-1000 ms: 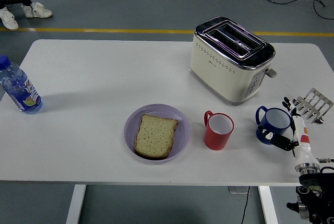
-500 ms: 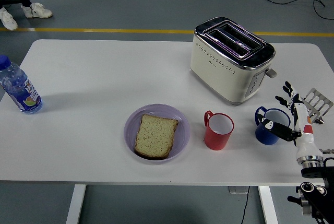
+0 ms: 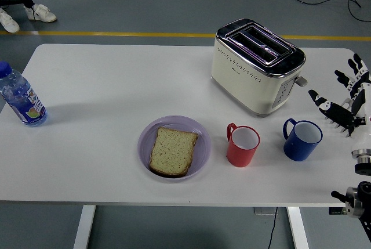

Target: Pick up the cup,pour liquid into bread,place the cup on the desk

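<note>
While a clear water bottle [image 3: 20, 98] with a blue cap and a blue label, its print too small to read, stands at the left edge of the white surface [image 3: 104, 80], a lilac plate [image 3: 174, 147] sits near the front edge with one slice of bread [image 3: 172, 151] lying flat in it. Just right of the plate stands a red cup [image 3: 242, 145], upright, white inside, handle to the left. Behind it, toward the far edge, is a cream toaster [image 3: 257, 65] with a chrome top; its small marking cannot be read. A blue cup [image 3: 302, 140] stands upright right of the red one, handle pointing left. At the right edge the right hand [image 3: 348, 101] hovers with fingers [image 3: 322, 97] spread wide, holding nothing, apart from the blue cup.
</note>
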